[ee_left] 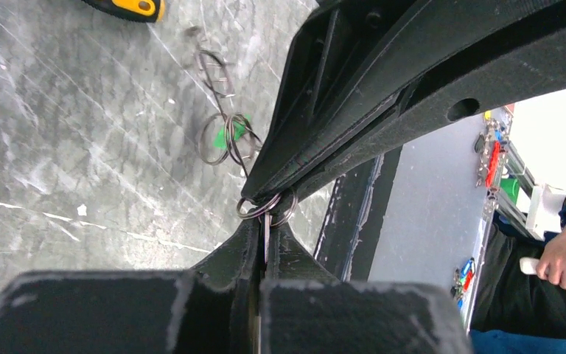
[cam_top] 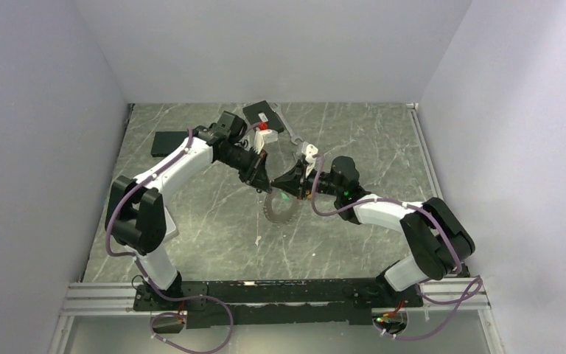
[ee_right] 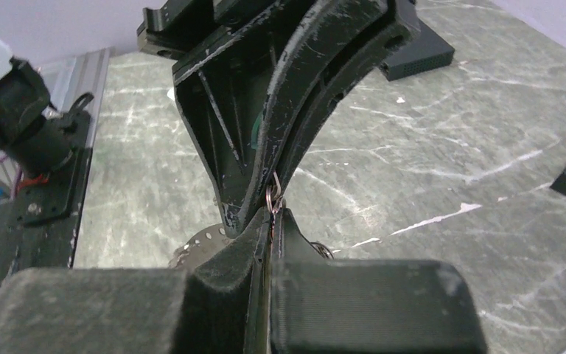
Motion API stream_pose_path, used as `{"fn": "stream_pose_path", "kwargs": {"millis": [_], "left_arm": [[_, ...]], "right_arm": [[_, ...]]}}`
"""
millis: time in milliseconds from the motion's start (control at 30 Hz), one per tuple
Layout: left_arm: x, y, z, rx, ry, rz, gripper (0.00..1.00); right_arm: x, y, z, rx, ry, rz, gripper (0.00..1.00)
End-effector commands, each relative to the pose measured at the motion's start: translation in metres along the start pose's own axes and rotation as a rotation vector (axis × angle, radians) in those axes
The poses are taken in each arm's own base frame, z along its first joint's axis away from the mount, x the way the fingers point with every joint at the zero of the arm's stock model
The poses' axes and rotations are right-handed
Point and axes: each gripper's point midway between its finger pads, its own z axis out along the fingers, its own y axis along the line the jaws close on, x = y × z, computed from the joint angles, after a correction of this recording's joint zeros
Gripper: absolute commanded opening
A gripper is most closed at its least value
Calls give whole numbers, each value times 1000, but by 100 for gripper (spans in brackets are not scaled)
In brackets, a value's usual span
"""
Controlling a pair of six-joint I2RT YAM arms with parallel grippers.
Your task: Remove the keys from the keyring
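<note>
L tool [ee_left: 267, 227] on small ring, R tool [ee_right: 273, 218] on small ring [ee_right: 273, 198] — keyring [cam_top: 275, 213] below

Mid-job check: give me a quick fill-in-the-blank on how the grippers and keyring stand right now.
The left gripper and right gripper meet tip to tip, both ___ on small rings.
The keyring hangs ___ them.
Its tag is ___.
Missing: shut; below; green.
</note>
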Motion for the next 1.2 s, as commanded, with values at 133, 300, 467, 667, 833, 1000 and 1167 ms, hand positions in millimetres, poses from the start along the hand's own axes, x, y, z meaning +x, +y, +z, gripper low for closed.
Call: {"fn": "stream_pose_path", "kwargs": {"millis": [133,300,467,667,833,1000,1167], "left_arm": [[13,-17,-4,85,35,8,0],[22,-13,3,110,66,-32,0],[19,-17,3,131,58,-36,0],[19,-20,3,136,53,-35,0],[17,-22,4,134,58,-27,0],[16,-24,7,132,67,-20,0],[16,-26,9,131,74,-10,0]], "right_arm": [[-4,21,-10,-217,47,-230,11],[8,16,-15,-199,116,-264,24],[4,9,-18,-167,131,-290,28],[-7,10,-17,-149,125,-271,32],[-13,11,-12,-146,125,-252,38],[-14,14,-6,-142,144,-227,38],[-7,14,-1,-124,170,-213,38]]}}
